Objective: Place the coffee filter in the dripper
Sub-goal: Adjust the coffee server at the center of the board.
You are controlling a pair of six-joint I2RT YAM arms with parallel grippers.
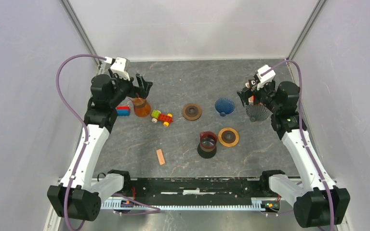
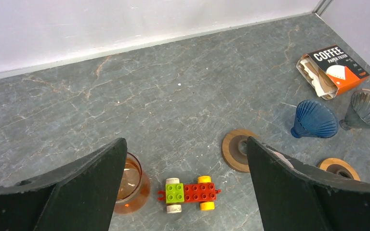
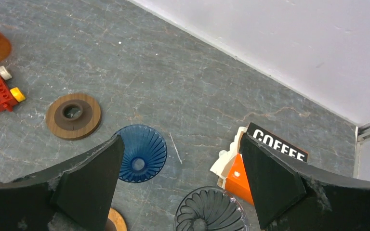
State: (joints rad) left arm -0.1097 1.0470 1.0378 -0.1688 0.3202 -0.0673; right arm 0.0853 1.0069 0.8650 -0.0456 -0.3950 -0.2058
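Grey stone tabletop (image 3: 173, 72) holds the coffee filter box (image 3: 236, 175), partly hidden under the released, empty right hand (image 3: 180, 137).

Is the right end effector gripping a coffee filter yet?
No, the right end effector is open and empty; the filter box lies on the table.

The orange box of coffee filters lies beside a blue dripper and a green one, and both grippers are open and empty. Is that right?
Not quite: next to the blue dripper is a grey dripper, not a green one, as the right wrist view shows. The rest holds: the orange filter box lies by them, and the left gripper and right gripper are open and empty.
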